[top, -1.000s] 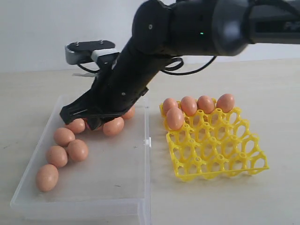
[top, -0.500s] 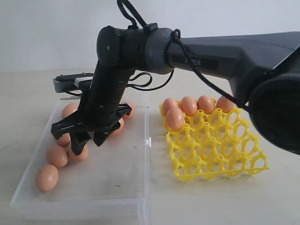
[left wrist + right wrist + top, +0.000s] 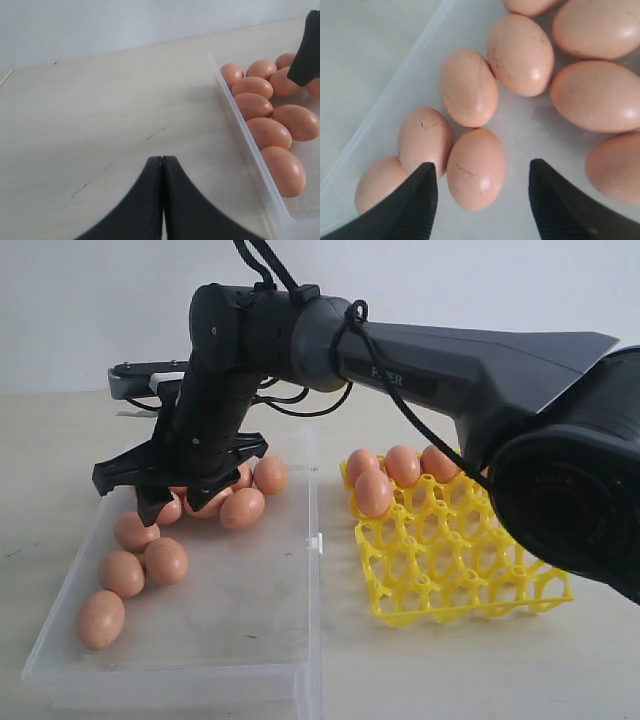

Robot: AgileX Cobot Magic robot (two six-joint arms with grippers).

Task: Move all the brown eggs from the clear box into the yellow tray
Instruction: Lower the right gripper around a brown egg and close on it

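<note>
Egg transfer, partly done. Nearest, the box sits on the left half of the tabletop, with one of the eggs at its near-left corner and three more just beyond, along the left wall. The rest crowd toward the far side, touching one another. Above that cluster hangs the right gripper, jaws spread wide and grasping nothing. Its wrist view shows one egg on the box floor in line between the two fingers, with neighbours touching it. To the right, just beside the box wall that carries the clip, stands the tray. Three eggs show in its far row and one in the next row at the left end, while the arm hides the far-right corner. The nearer cells are empty. Outside the box's left wall the left gripper hovers over bare tabletop, jaws pressed together on nothing. The likely hazards are these. A finger lowered among packed eggs may land on a neighbour and crack or scatter it. A smooth oval shell may pivot out of a light pinch, or break under a hard one. Seated eggs could be knocked by open fingers during placement.
</note>
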